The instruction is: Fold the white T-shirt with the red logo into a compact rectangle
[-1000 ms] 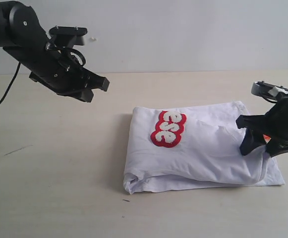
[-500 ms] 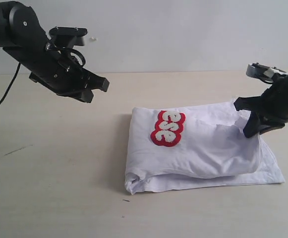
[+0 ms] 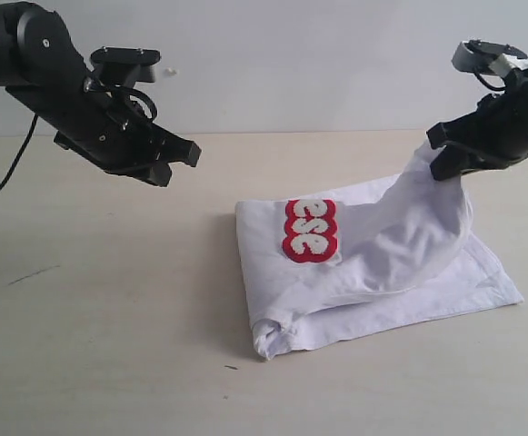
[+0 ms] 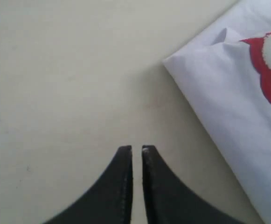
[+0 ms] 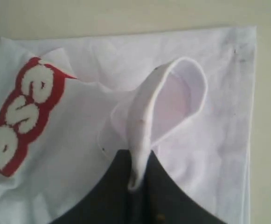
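The white T-shirt (image 3: 373, 263) lies partly folded on the table, its red logo (image 3: 309, 230) face up near the left fold. My right gripper (image 3: 447, 162) is shut on a pinched fold of the shirt (image 5: 147, 116) and holds that end up above the table, the cloth draping down from it. The logo (image 5: 18, 116) also shows in the right wrist view. My left gripper (image 3: 186, 154) hovers above bare table left of the shirt, shut with nothing between its fingers (image 4: 136, 149); the shirt's corner (image 4: 228, 93) lies beside it.
The pale wooden table (image 3: 109, 300) runs under both arms, with a white wall behind. A dark cable (image 3: 4, 182) hangs at the far left. Small dark specks mark the tabletop in front of the shirt.
My right gripper has risen and moved back, lifting the shirt's right end off the table. The logo side slid slightly. The left arm has stayed still.
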`<state>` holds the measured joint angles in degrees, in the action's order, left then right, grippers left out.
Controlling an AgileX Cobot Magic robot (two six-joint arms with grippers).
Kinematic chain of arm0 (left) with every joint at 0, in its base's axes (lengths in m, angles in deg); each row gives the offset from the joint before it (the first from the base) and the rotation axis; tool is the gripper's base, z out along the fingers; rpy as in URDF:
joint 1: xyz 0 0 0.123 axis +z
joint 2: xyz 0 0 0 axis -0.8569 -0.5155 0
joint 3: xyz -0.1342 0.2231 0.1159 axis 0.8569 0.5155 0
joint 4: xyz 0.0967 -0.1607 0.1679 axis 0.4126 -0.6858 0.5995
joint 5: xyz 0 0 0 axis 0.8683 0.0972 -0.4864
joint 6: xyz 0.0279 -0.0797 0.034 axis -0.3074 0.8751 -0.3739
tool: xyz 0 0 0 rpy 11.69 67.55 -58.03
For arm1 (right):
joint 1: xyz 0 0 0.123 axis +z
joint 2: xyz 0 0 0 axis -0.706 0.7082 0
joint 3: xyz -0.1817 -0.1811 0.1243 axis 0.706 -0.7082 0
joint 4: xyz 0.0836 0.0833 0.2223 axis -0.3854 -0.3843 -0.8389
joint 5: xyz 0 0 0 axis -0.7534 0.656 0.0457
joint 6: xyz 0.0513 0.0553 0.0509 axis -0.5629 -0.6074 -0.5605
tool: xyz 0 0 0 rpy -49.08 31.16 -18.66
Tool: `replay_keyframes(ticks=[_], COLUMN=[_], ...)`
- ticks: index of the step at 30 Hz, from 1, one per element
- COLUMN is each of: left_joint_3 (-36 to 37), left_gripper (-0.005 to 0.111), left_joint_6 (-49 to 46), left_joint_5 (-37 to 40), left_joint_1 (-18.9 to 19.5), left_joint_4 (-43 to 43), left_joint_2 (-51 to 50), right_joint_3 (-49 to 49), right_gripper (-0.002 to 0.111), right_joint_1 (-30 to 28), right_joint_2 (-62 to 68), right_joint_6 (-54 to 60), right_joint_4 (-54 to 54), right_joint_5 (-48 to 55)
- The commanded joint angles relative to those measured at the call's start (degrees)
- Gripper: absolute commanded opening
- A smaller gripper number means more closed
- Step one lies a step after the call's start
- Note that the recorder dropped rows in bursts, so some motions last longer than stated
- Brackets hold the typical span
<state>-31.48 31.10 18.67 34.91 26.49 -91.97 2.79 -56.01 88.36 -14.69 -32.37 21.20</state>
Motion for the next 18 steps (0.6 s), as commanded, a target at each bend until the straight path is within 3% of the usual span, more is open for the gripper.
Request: replay_keyframes(ticks=[1,8,12,16,18], left_joint_3=[0.2,0.2,0.6,1.9,1.9], left_gripper=[0.011,0.011,0.011,0.011,0.011], left_joint_6=[-0.3,-0.4,-1.8,-20.3,-27.8], left_joint_5=[0.4,1.1,1.9,2.6,2.2], left_joint_1=[0.1,0.1,-0.1,-1.5,-2.6], left_joint_4=[-0.5,-0.5,-2.0,-15.6,-22.0], left_joint_2=[0.6,0.6,0.6,0.4,-0.1], right_joint_3=[0.4,0.9,1.6,3.8,4.2], right_gripper=[0.004,0.047,0.048,0.042,0.033], right_joint_1=[-0.2,-0.2,-0.2,-0.2,-0.2], right_joint_2=[3.5,4.7,4.0,3.6,3.4], right_joint_6=[-13.3,-28.0,-35.5,-37.1,-36.4], right_joint_4=[11.7,24.5,30.5,30.3,28.9], right_joint_5=[-1.5,-0.6,0.6,5.3,7.4])
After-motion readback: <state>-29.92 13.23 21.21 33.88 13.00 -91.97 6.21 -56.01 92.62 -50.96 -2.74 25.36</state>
